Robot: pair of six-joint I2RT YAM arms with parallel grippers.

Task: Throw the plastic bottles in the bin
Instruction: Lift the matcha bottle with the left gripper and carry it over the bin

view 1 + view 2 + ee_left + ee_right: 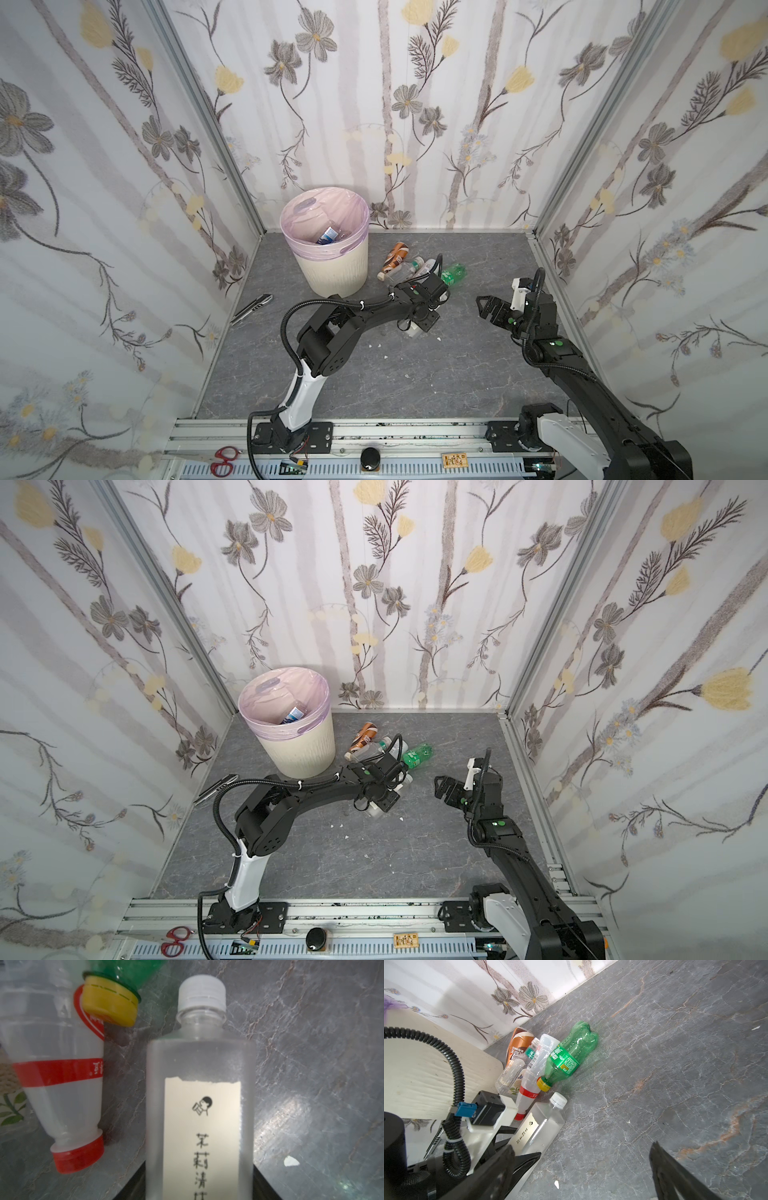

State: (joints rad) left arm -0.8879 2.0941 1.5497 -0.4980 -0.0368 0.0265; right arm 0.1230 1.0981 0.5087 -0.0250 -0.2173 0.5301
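Observation:
A frosted square bottle with a white cap and cream label lies on the grey floor. My left gripper is shut on it, one black jaw against each side; in both top views the gripper covers most of it. Beside it lie a red-capped clear bottle and a green bottle with a yellow cap, then more clear and brown bottles. The cream bin, pink-lined, stands at the back left with bottles inside. My right gripper hangs open and empty to the right.
A grey utility knife lies by the left wall. Small white scraps dot the floor. Red scissors rest on the front rail. Flowered walls close in the left, back and right sides.

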